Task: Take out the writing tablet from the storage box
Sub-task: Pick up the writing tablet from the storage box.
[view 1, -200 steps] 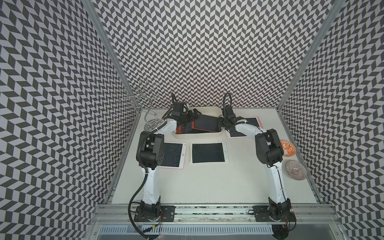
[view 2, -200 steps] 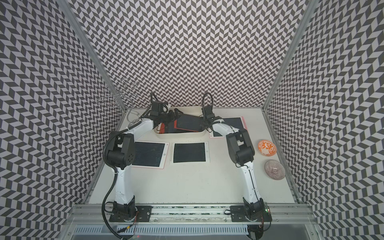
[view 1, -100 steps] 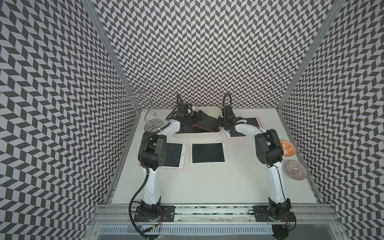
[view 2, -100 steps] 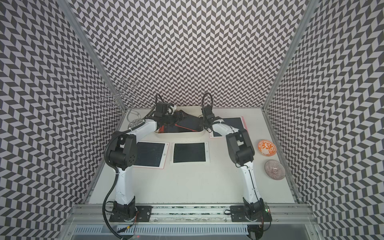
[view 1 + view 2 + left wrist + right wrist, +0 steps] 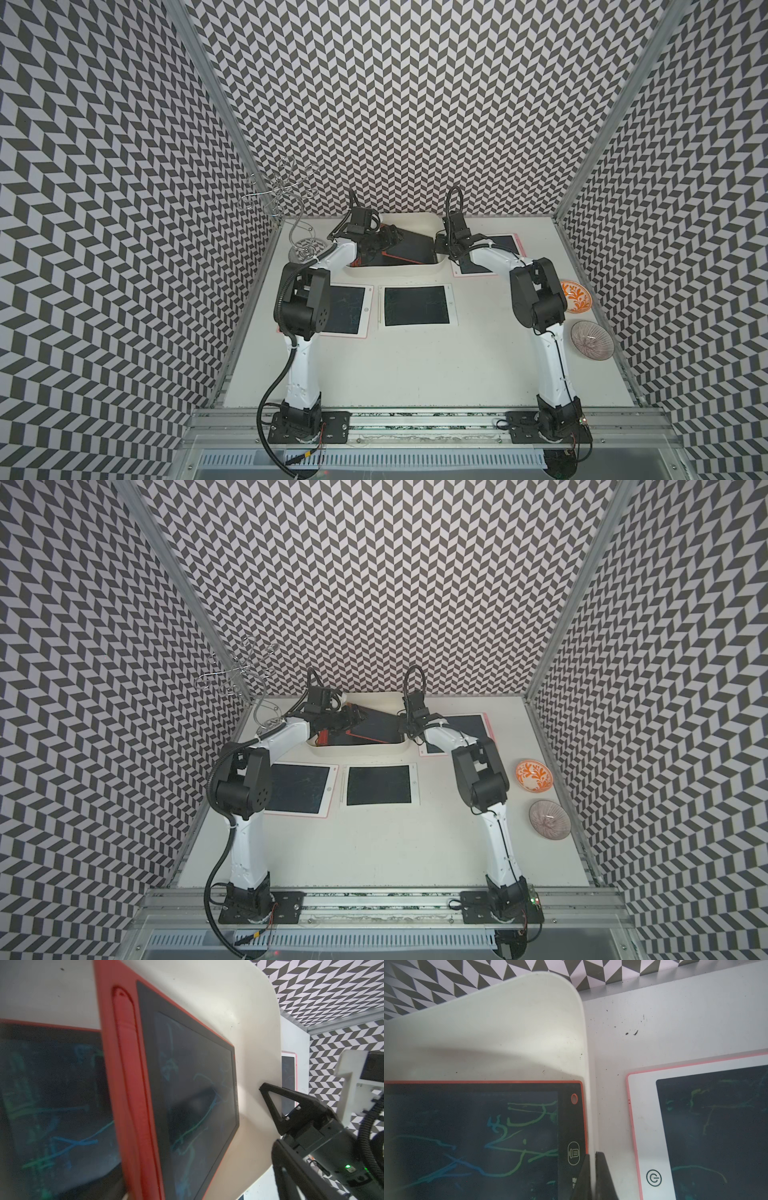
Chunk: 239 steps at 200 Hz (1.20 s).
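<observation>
The cream-white storage box (image 5: 395, 272) (image 5: 361, 752) stands at the back centre. A black writing tablet (image 5: 411, 248) with a red frame leans tilted inside it, above a second red-framed tablet (image 5: 365, 262). My left gripper (image 5: 388, 241) hangs over the tilted tablet's raised left side. The left wrist view shows that tablet (image 5: 187, 1095) very close, and my own fingers at the bottom edge. My right gripper (image 5: 439, 245) (image 5: 592, 1154) is shut on the box's right wall (image 5: 588, 1105), one finger inside beside the tablet (image 5: 477, 1136), one outside.
Three more tablets lie on the table: two in front of the box (image 5: 345, 309) (image 5: 415, 305) and one to its right (image 5: 503, 245) (image 5: 706, 1126). An orange bowl (image 5: 575, 296) and a glass bowl (image 5: 592, 338) sit at the right edge. A wire stand (image 5: 305, 245) occupies the back left corner.
My left gripper has moved only slightly over the box and the tilted tablet. The right arm has stayed at the box's right wall.
</observation>
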Each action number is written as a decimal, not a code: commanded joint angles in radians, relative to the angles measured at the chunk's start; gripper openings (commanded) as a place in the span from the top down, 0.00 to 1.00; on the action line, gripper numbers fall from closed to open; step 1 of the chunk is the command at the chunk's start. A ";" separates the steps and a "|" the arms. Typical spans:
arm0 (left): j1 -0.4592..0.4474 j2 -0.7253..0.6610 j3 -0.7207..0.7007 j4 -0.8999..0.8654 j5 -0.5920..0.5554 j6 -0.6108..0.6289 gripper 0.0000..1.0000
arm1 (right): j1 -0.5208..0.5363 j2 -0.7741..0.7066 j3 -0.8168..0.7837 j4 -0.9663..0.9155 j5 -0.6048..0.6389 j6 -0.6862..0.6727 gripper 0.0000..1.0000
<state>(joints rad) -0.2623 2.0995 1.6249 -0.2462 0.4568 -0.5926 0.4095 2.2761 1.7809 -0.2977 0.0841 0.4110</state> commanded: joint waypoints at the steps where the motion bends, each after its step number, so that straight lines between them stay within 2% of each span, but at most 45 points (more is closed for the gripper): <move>1: 0.011 -0.058 0.000 -0.027 -0.027 0.032 0.21 | 0.017 -0.015 -0.031 0.000 -0.052 0.024 1.00; 26: 0.018 -0.062 -0.004 -0.038 -0.033 0.040 0.27 | 0.017 -0.015 -0.034 -0.002 -0.052 0.023 1.00; 59: 0.020 -0.067 -0.010 -0.044 -0.041 0.045 0.42 | 0.016 -0.017 -0.035 -0.003 -0.051 0.025 1.00; 78: 0.021 -0.065 -0.014 -0.045 -0.040 0.045 0.45 | 0.017 -0.017 -0.035 -0.004 -0.050 0.024 1.00; 100: 0.022 -0.062 -0.019 -0.045 -0.037 0.045 0.56 | 0.016 -0.018 -0.035 -0.003 -0.051 0.025 1.00; 115: 0.022 -0.061 -0.020 -0.044 -0.037 0.043 0.58 | 0.017 -0.018 -0.034 -0.003 -0.051 0.026 1.00; 198: 0.024 -0.058 -0.035 -0.023 -0.001 0.018 0.99 | 0.017 -0.015 -0.030 -0.004 -0.052 0.028 1.00; 239: 0.023 -0.081 -0.039 -0.010 0.019 0.002 1.00 | 0.016 -0.016 -0.026 -0.006 -0.049 0.028 1.00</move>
<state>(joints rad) -0.2317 2.0502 1.6016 -0.2501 0.4694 -0.6014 0.4095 2.2742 1.7748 -0.2905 0.0845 0.4114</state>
